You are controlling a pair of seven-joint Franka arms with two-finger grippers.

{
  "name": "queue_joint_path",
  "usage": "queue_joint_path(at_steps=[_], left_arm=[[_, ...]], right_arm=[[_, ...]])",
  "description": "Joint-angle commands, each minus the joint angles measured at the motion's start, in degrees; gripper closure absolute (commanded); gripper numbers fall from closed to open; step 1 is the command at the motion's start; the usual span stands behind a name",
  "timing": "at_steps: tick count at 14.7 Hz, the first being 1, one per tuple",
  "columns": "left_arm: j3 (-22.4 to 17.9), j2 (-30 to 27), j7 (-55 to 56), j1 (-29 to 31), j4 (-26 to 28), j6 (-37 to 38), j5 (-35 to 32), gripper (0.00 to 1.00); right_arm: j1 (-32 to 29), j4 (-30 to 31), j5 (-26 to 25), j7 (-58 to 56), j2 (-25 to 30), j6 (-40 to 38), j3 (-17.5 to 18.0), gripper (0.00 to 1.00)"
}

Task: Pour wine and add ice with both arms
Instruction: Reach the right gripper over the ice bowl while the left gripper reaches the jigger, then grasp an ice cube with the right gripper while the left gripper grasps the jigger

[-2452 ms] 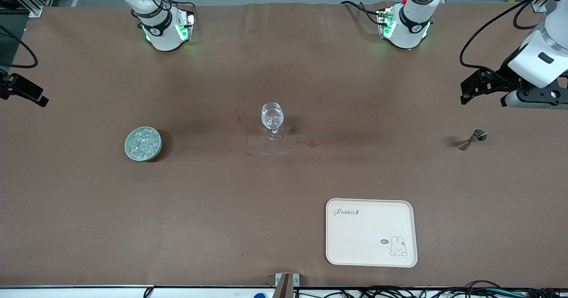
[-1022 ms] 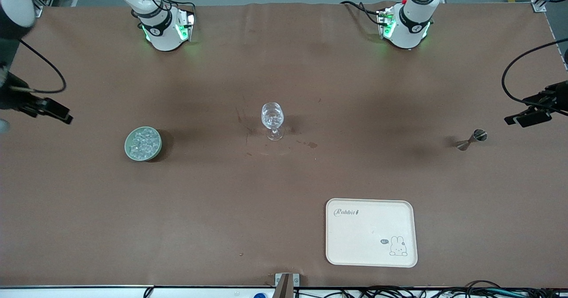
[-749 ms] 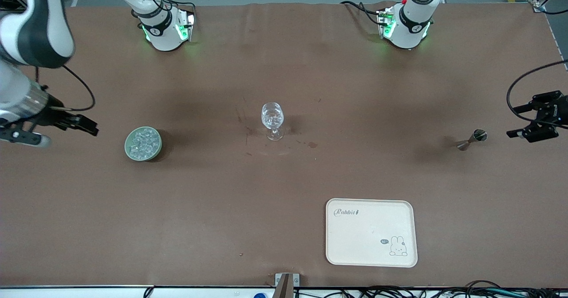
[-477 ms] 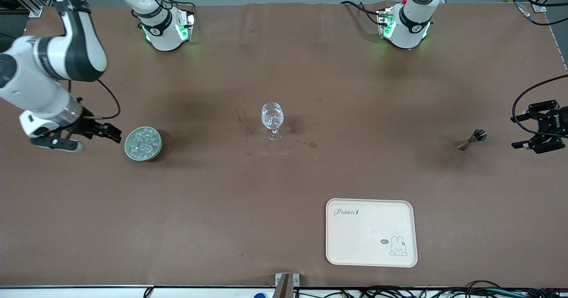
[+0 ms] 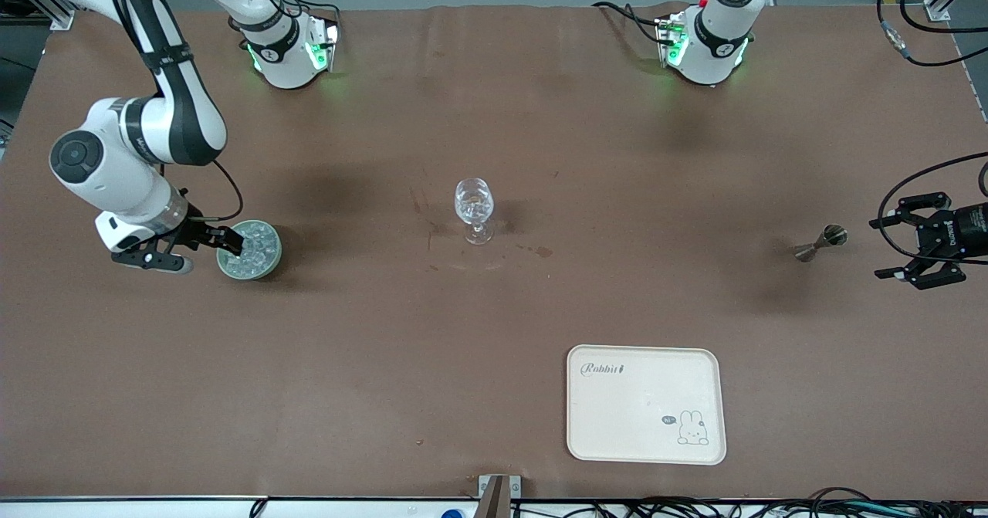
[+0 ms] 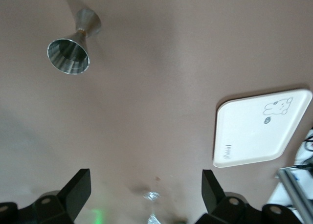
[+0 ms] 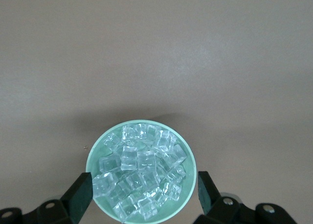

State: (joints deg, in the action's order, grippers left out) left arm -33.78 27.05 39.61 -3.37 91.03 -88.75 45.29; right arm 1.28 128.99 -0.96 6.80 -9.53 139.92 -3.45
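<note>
The ice (image 5: 251, 246) fills a pale green bowl (image 5: 268, 265) toward the right arm's end of the table. In the right wrist view the ice (image 7: 141, 177) lies in the bowl (image 7: 93, 158), and my right gripper (image 7: 144, 194) is open just over it, a finger (image 7: 80, 194) at each side of the rim. In the front view the right gripper (image 5: 228, 243) is at the bowl's edge. My left gripper (image 5: 886, 248) hangs open beside a metal jigger (image 5: 820, 242), which also shows in the left wrist view (image 6: 73, 48). The left gripper (image 6: 145, 192) holds nothing. A stemmed glass (image 5: 474, 209) stands mid-table. No wine shows.
A cream tray (image 5: 646, 404) with a rabbit print lies nearer to the front camera than the glass, and it shows in the left wrist view (image 6: 259, 131). Small stains mark the brown table cover (image 5: 540, 252) beside the glass. The two arm bases stand along the table's back edge.
The right arm has swung in from its end of the table. The right gripper has come over the ice bowl. The left gripper has come down beside the jigger.
</note>
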Motion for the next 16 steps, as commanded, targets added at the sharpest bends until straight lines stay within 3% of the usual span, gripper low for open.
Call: queue_joint_path(at_steps=[1, 4, 8, 16], left_arm=[[-7.5, 6.6, -4.2, 1.3, -1.4, 5.8, 9.8, 0.00], [-11.7, 13.5, -11.7, 2.6, -1.3, 9.3, 16.1, 0.00], [-11.7, 19.3, -14.9, 6.4, -1.0, 9.6, 20.7, 0.00], [-11.4, 22.7, -20.6, 7.3, 7.5, 11.8, 26.6, 0.00]], right_arm=[[0.0, 0.8, 0.4, -0.6, -1.5, 2.0, -0.1, 0.13], [0.0, 2.3, 0.4, -0.6, -3.6, 6.2, -0.1, 0.21], [0.0, 2.7, 0.3, -0.7, -4.7, 6.7, -0.1, 0.33], [0.4, 2.8, 0.3, -0.7, -7.2, 9.0, -0.1, 0.41]])
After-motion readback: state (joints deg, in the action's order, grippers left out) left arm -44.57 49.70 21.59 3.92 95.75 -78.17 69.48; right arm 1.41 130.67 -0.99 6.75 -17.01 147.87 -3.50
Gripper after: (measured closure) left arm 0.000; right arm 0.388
